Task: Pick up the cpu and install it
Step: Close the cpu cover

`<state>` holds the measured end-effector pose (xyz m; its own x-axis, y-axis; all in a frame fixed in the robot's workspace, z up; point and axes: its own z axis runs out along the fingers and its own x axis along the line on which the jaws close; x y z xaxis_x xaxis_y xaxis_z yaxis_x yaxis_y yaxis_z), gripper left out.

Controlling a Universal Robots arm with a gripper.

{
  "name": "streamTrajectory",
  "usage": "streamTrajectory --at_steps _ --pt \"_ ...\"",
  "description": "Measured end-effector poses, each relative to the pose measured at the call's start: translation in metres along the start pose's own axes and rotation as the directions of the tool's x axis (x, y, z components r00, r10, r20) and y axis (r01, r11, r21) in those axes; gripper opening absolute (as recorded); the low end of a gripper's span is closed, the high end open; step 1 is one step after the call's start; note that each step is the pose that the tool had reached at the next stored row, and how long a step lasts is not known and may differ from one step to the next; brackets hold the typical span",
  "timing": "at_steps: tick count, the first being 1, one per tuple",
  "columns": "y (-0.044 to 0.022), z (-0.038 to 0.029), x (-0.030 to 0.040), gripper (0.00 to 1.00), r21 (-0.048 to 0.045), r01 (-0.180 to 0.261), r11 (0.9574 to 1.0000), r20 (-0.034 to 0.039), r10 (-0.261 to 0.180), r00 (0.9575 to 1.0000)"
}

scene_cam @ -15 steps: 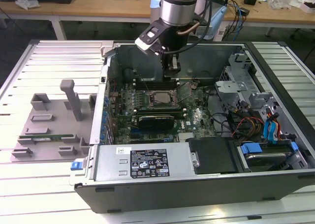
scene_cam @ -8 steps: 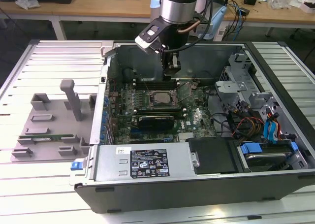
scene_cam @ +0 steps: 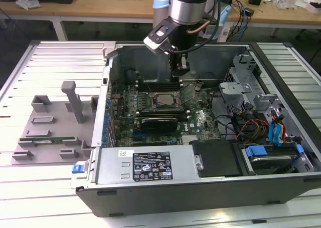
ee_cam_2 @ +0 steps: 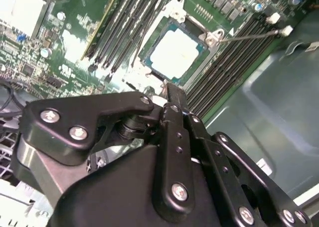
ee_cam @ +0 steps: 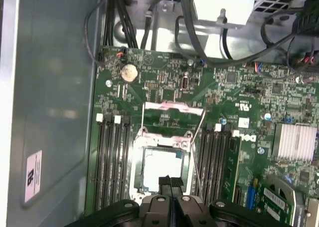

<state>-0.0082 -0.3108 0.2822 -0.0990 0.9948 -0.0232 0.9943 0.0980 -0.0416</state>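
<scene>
Sitting in the socket [ee_cam: 185, 143], cpu [ee_cam: 160, 164] beneath closed gripper [ee_cam: 169, 180]

An open computer box [scene_cam: 200, 193] lies on a white slatted table [scene_cam: 55, 52] — inside is a green board [scene_cam: 199, 122], with blue wires [scene_cam: 274, 133] nearby. A grey tray [scene_cam: 50, 133] with posts sits beside the box, on the exterior view's left.

We see the open computer case [scene_cam: 200, 195] lying on the worktop [scene_cam: 45, 193], with the tray [scene_cam: 52, 123] beside it on the exterior view's left. Inside the case lies the motherboard [scene_cam: 200, 120]. The cpu [ee_cam: 160, 164] sits in its socket [ee_cam: 138, 136], between memory slots [ee_cam: 112, 162] on both sides. The pincer [ee_cam: 169, 180] hangs over the socket's rim, near the cpu.
</scene>
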Motion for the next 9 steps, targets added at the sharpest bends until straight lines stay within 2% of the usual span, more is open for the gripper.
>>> streamTrajectory --at_steps 4,5,9 --pt "0.0106 -0.0003 -0.0010 0.11 0.0002 0.000 1.0000 0.0001 0.000 1.0000" --pt "0.0169 -0.0003 -0.0016 0.11 0.0004 0.000 1.0000 0.0000 0.000 1.0000" --pt "0.0311 -0.0003 -0.0030 0.11 0.0004 0.000 1.0000 -0.0001 0.000 1.0000"
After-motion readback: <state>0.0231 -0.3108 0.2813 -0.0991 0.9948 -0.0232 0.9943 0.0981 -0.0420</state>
